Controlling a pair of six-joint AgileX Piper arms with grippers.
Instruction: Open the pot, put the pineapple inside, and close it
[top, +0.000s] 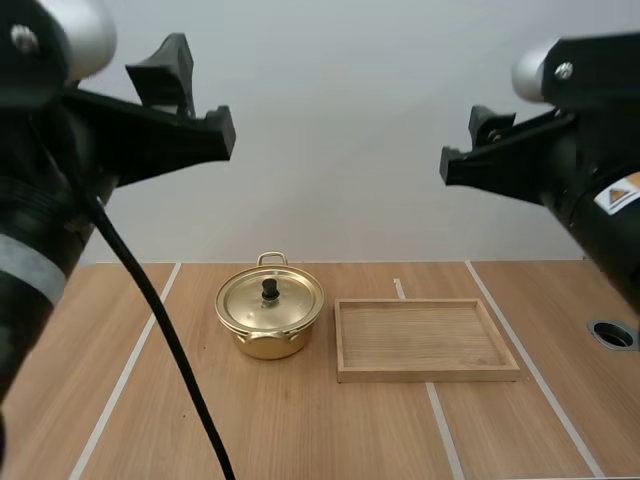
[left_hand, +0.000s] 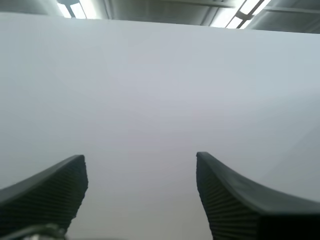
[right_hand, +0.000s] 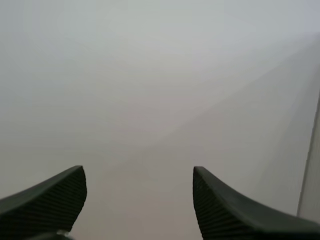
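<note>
Fingers of the left gripper stand spread on nothing, and the right gripper likewise. Both hang high above the desk, probably a ready pose clear of the things. Near the desk's middle the pot stands upright, lid on and knob pointing straight up, so opening is not yet begun. Being round, it has no long axis; one handle points to 12 o'clock. Just beside it at 3 o'clock lies the tray, long axis 9 to 3, perhaps a rest for the lid.

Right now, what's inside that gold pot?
Only its outside shows: the lid, with a black knob, sits closed on the pot. Whatever is inside is covered, so I cannot tell.
</note>
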